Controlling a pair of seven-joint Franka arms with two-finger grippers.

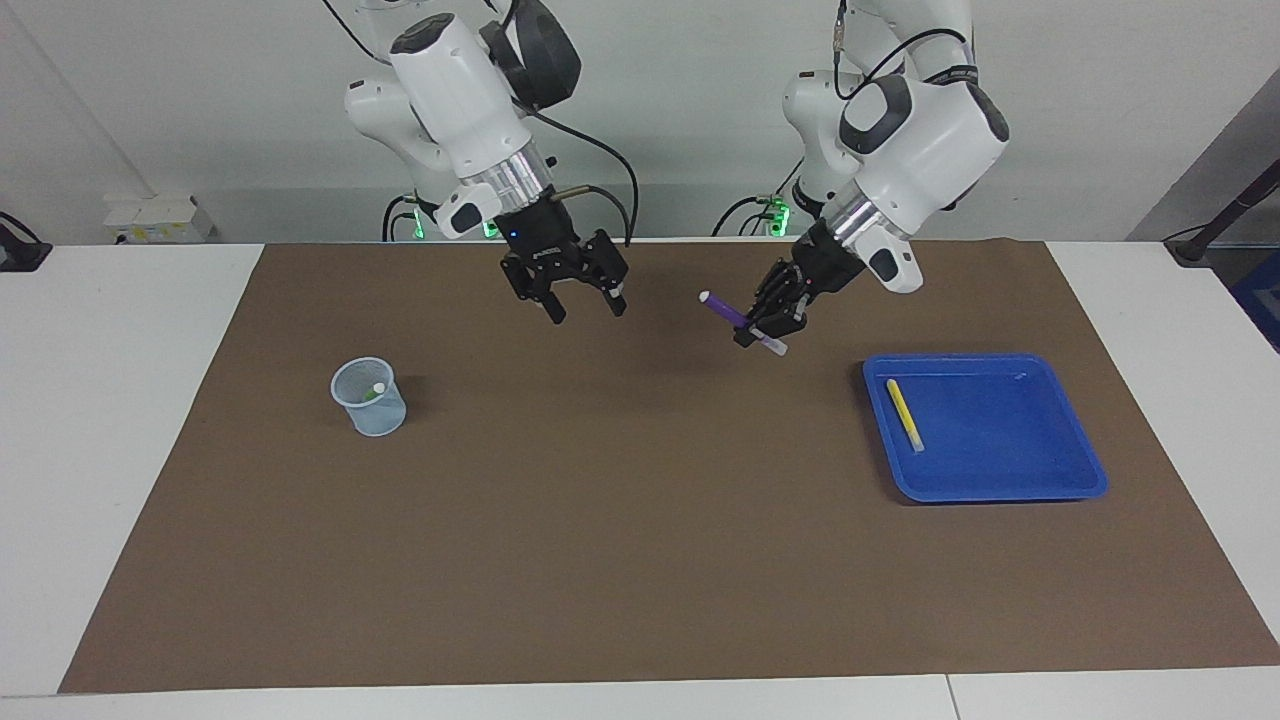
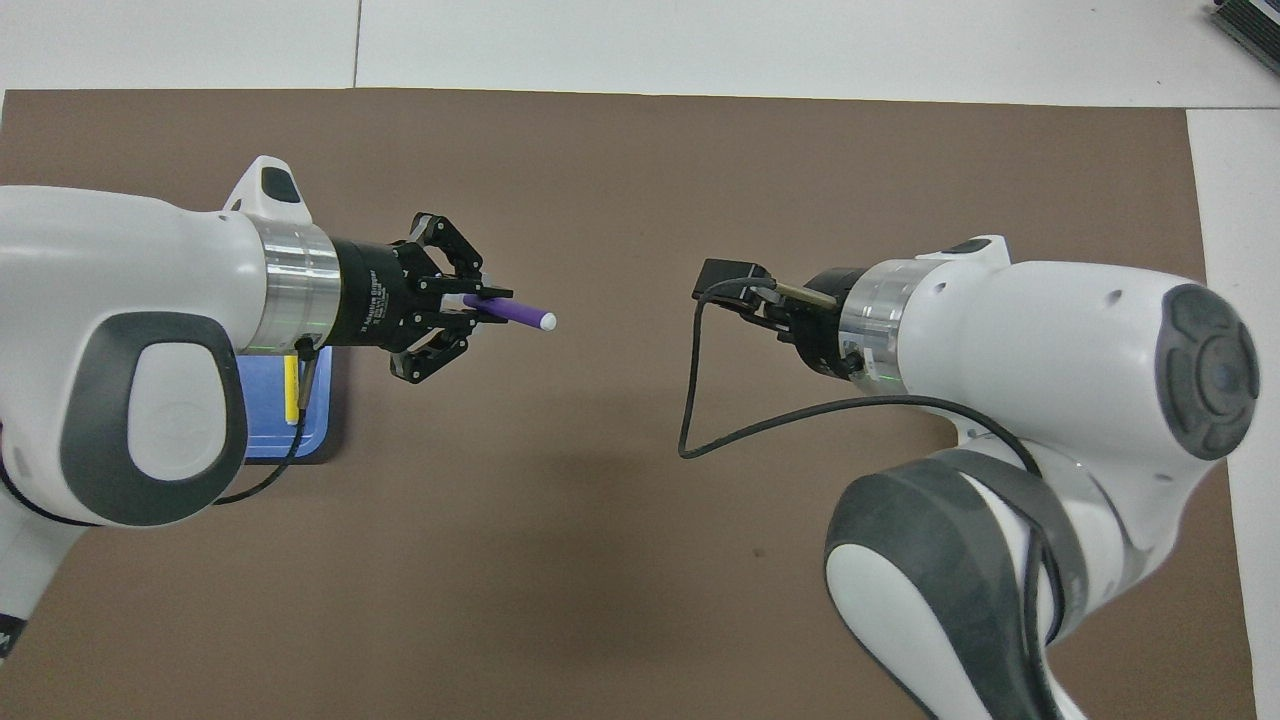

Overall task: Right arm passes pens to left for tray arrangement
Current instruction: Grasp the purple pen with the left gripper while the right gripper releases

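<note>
**Purple pen handed over, tray next**

The left gripper is clamped on the purple pen, held slantwise in the air over the mat, between the tray and the right gripper. The right gripper hangs apart from the pen with its fingers spread and empty, so the pass looks done. The yellow pen lies in the tray along the rim nearest the grippers, leaving room beside it. A green pen waits in the cup toward the right arm's end.

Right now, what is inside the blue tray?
One yellow pen lies in the blue tray, along the rim toward the table's middle. The facing view shows the rest bare. In the overhead view the left arm covers most of the tray.
</note>
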